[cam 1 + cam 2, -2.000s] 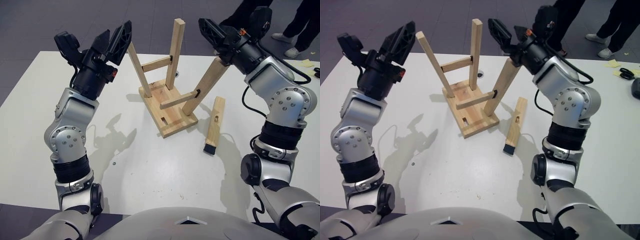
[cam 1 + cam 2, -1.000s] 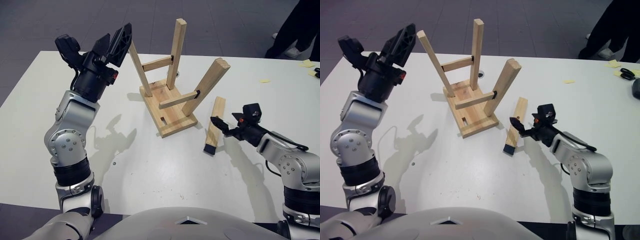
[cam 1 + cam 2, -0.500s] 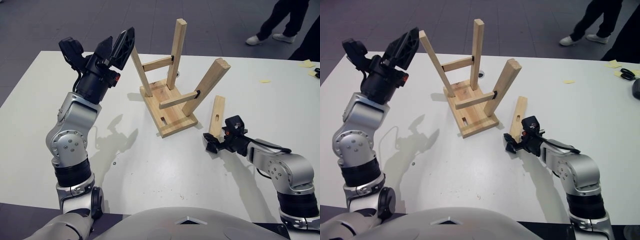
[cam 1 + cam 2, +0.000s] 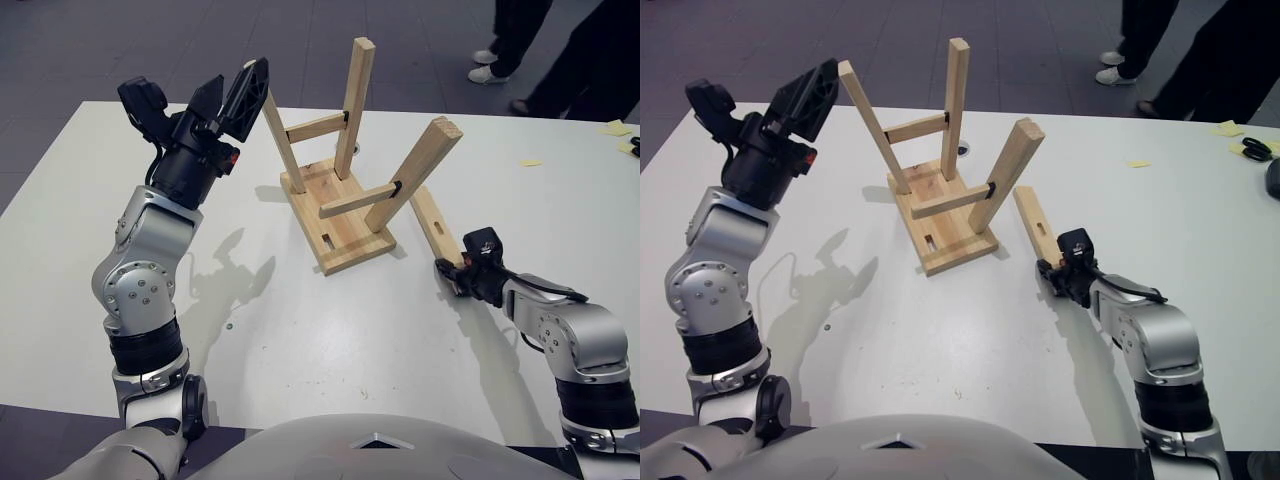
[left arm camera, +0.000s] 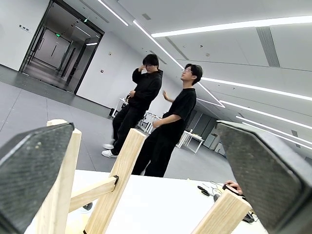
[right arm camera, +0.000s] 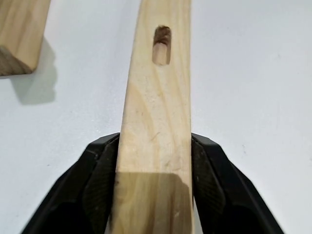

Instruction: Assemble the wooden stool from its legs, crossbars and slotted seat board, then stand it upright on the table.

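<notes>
The stool stands upside down mid-table: its slotted seat board (image 4: 340,240) lies flat, with three legs (image 4: 352,105) and two crossbars (image 4: 355,200) fitted and pointing up. A fourth, loose leg (image 4: 430,222) lies on the white table (image 4: 300,330) to the right of the board. My right gripper (image 4: 449,272) is shut on its near end. In the right wrist view the black fingers (image 6: 100,180) clamp both sides of the leg (image 6: 158,112), whose slot (image 6: 162,39) faces up. My left gripper (image 4: 232,95) hangs open in the air beside the top of the stool's left leg (image 5: 58,195).
Yellow notes (image 4: 610,128) and scissors (image 4: 1252,147) lie at the table's far right edge. A dark object (image 4: 1270,175) sits at that edge too. Bare table stretches in front of the stool and to its left.
My right arm came down from the stool's right leg to the loose leg, shut on its near end and swung that end to the right. My left arm barely moved.
</notes>
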Available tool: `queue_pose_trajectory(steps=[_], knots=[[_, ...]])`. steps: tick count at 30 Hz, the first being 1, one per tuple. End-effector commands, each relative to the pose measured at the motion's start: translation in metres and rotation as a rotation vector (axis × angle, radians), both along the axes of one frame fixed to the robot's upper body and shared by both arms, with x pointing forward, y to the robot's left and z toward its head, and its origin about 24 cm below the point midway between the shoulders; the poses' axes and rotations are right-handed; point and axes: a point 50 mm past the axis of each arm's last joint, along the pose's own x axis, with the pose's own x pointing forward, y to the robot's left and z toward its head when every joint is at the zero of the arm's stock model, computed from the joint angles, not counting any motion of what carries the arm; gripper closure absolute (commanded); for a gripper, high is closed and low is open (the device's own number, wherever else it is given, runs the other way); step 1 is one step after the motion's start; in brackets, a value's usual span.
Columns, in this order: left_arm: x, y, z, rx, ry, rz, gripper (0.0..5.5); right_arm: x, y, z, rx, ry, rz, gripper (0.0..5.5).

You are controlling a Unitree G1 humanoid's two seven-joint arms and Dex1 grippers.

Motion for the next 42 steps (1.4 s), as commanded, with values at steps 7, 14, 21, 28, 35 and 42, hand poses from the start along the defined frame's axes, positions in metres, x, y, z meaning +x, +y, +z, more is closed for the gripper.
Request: queue_pose_trajectory(steps=[7,14,21,28,35,42], knots=[[0.007,-0.005,0.022,-0.089,-0.045,-0.046,0.10,0.071,-0.020,0.092,-0.183,-0.725,-0.081,3.40],[0.004,-0.016,0.078,-0.439,-0.139,-0.352,0.10,0.067,0.026,0.197,-0.227,-1.392,0.355,3.40],[-0.002,-0.036,0.090,-0.401,-0.104,-0.528,0.10,0.047,0.073,0.220,-0.129,-1.539,0.722,3.40],[-0.006,-0.044,0.091,-0.303,-0.118,-0.493,0.10,0.036,0.090,0.199,-0.076,-1.433,0.862,3.40],[-0.025,-0.046,0.096,-0.278,-0.216,-0.599,0.10,0.038,0.091,0.192,-0.082,-1.392,0.839,3.40],[-0.018,-0.044,0.095,-0.217,-0.224,-0.502,0.10,0.037,0.089,0.188,-0.108,-1.376,0.851,3.40]])
